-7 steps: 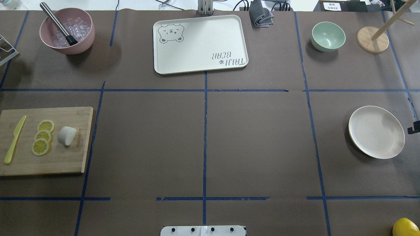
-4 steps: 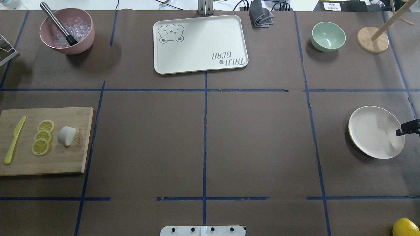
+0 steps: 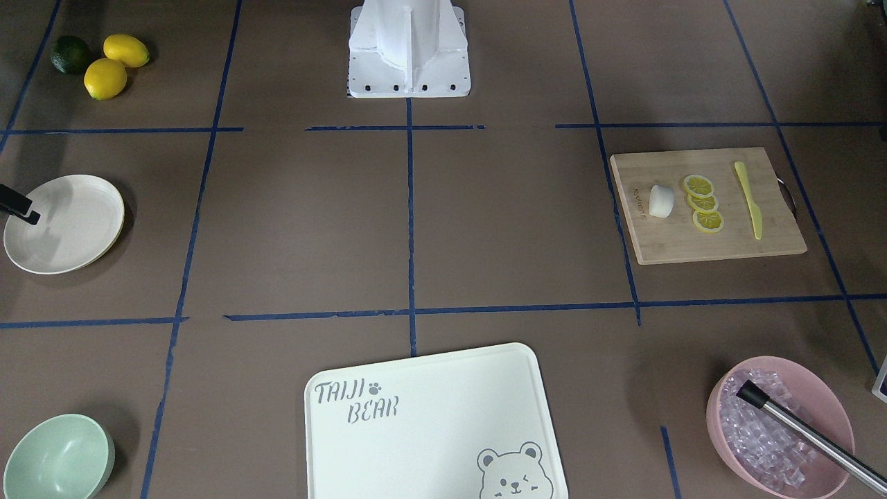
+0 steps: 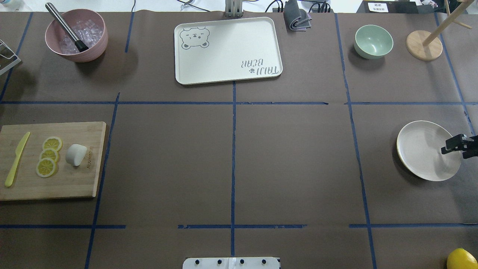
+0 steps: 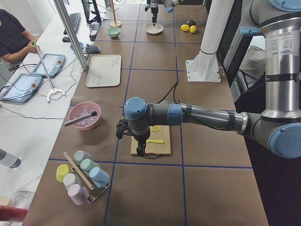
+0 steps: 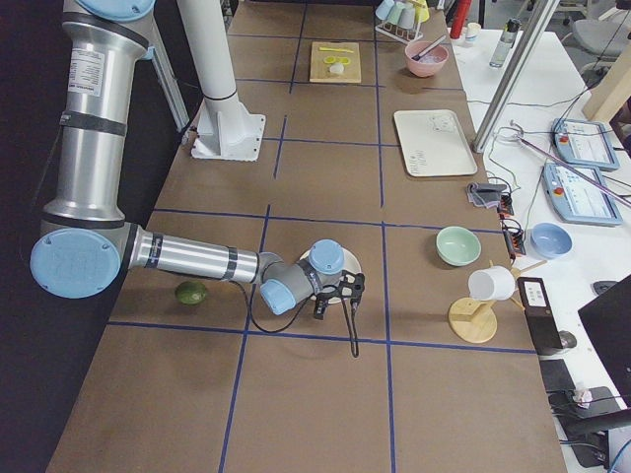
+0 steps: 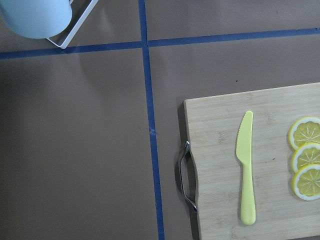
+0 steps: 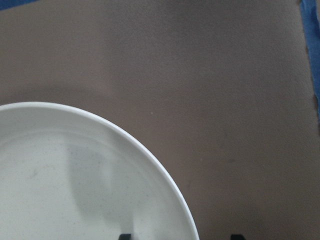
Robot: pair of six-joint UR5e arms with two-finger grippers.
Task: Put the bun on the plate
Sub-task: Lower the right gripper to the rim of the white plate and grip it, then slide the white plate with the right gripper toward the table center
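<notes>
The bun (image 4: 76, 154) is a small white lump lying on the wooden cutting board (image 4: 74, 183) at the table's left, beside the lemon slices (image 4: 48, 156); the front-facing view also shows the bun (image 3: 661, 201). The plate (image 4: 422, 149), round and cream-white, sits at the far right with nothing on it. My right gripper (image 4: 452, 145) reaches in over the plate's right rim. In the right wrist view its two dark fingertips (image 8: 125, 236) stand apart, open, with the plate's rim (image 8: 165, 175) between them. My left gripper (image 5: 140, 149) hangs over the board's outer end; it is open.
A yellow knife (image 4: 15, 158) lies on the board. The bear-print tray (image 4: 227, 50) sits at the back centre, a pink bowl of ice (image 4: 76, 35) back left, a mint-green bowl (image 4: 373, 41) and wooden stand (image 4: 424, 45) back right. A lemon (image 4: 462, 259) lies front right.
My right gripper has come in from the right edge and now reaches over the plate's right rim. The bun, board and plate have not moved.
</notes>
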